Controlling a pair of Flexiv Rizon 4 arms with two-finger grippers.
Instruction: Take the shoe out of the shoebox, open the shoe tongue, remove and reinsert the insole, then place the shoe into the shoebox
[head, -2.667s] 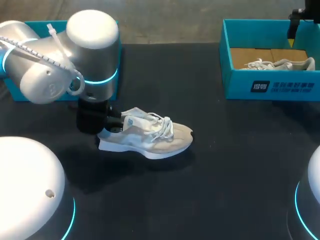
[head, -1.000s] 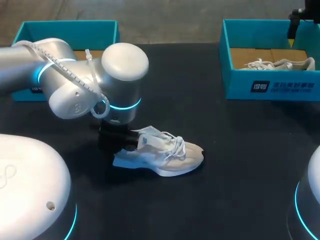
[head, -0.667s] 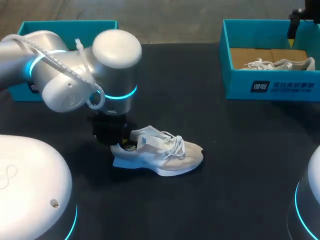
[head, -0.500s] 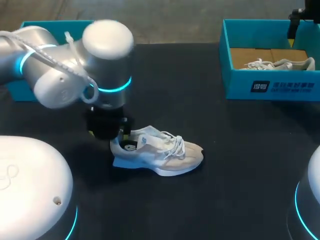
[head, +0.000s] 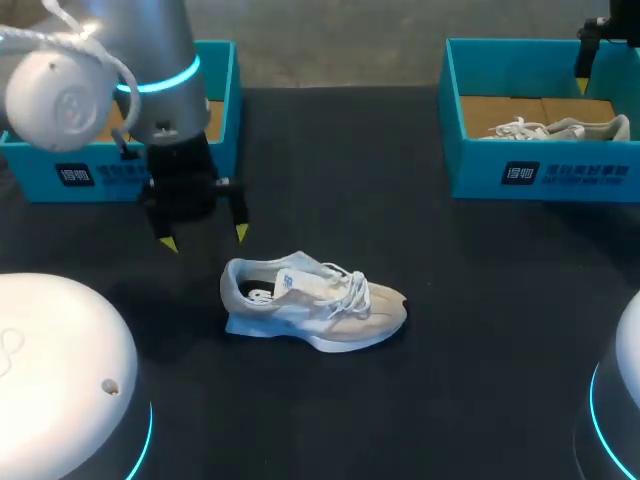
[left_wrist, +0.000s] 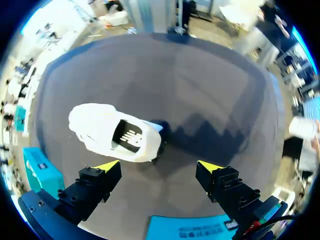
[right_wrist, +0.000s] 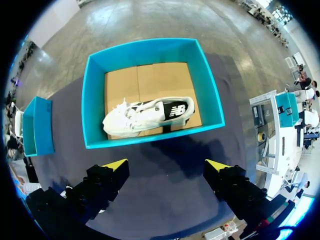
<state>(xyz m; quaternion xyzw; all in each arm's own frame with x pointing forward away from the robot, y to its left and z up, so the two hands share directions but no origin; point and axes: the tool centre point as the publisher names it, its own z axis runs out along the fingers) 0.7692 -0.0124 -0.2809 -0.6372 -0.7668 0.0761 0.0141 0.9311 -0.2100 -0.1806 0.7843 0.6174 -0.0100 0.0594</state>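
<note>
Head view, starting at the left: what's new?
— The left hand (head: 203, 238) has let go of the shoe (head: 315, 300) and lifted back toward the left shoebox (head: 222, 80). Its fingers stand wide, with nothing between them. The shoe sits on its sole mid-desk (head: 420, 230), so the taking-out looks done. Opening the tongue (head: 297, 272) is probably next.
— Any writing?
— White print on both box fronts and a white logo on the dark insole (head: 262, 293), which I won't read off. The right shoebox (head: 540, 175) holds a second shoe (head: 555, 128). The right hand (right_wrist: 167, 165) hovers above it, spread wide and empty.
</note>
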